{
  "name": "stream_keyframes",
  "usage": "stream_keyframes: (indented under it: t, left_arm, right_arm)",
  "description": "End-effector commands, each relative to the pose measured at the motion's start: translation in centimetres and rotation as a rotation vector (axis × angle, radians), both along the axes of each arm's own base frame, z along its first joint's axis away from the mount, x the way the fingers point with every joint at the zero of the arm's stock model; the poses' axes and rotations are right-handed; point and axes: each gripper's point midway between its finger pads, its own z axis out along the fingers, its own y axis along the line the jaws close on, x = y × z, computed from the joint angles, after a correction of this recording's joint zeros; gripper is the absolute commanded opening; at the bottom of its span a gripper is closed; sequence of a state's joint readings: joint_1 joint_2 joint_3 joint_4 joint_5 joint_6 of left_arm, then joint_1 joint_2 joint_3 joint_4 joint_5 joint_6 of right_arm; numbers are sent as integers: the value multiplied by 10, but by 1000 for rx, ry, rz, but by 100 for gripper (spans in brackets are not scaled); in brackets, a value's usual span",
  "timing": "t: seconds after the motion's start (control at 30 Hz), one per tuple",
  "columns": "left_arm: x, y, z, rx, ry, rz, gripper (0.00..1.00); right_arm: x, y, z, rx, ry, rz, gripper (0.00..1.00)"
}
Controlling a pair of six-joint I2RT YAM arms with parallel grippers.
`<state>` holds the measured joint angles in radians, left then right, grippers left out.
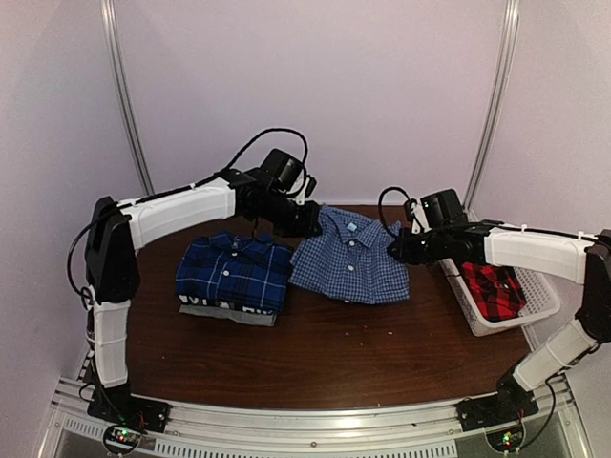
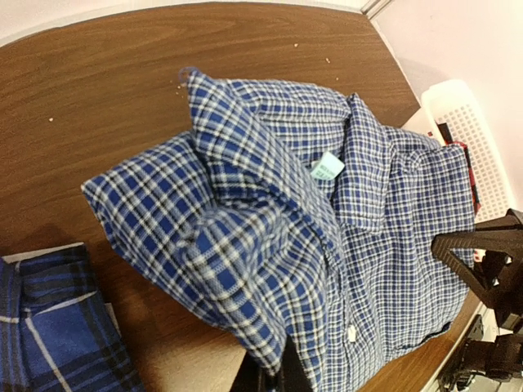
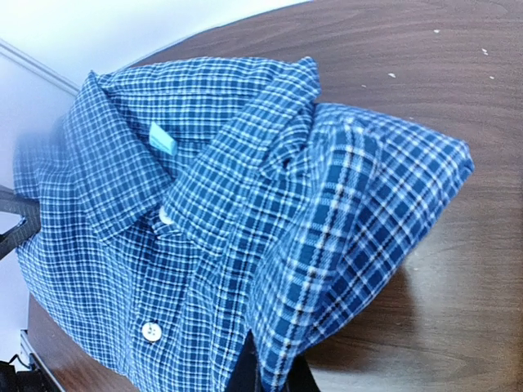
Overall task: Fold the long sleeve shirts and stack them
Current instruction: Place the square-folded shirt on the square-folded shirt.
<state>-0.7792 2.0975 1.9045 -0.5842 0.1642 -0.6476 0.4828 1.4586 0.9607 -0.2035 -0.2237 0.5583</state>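
Note:
The blue-and-white fine-check shirt (image 1: 348, 260) hangs folded, collar up, from both grippers above mid-table. My left gripper (image 1: 310, 221) is shut on its left shoulder edge, and the wrist view shows cloth (image 2: 270, 269) bunched and lifted over the dark fingers (image 2: 282, 374). My right gripper (image 1: 397, 252) is shut on the opposite edge, where a fold of cloth (image 3: 368, 220) rises from the pinching fingers (image 3: 245, 371). The darker blue plaid shirt (image 1: 234, 272) sits folded to the left. The red-and-black plaid shirt (image 1: 495, 290) lies in the basket.
A white slatted basket (image 1: 540, 298) stands at the table's right edge. Under the dark plaid shirt a grey-and-white folded cloth (image 1: 229, 310) with black print shows. Brown tabletop (image 1: 363, 353) stretches in front of the shirts.

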Motion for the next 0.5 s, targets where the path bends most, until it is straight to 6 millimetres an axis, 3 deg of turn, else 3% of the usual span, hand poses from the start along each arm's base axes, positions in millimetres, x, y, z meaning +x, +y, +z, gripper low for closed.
stream_keyframes:
  t: [0.0, 0.2, 0.47]
  left_arm:
    - [0, 28, 44, -28, -67, 26, 0]
    - [-3, 85, 57, -4, -76, 97, 0]
    - [-6, 191, 53, 31, -61, 248, 0]
  right_arm:
    - [-3, 40, 41, 98, -62, 57, 0]
    - [-7, 100, 66, 174, -95, 133, 0]
    - [-11, 195, 74, 262, -87, 245, 0]
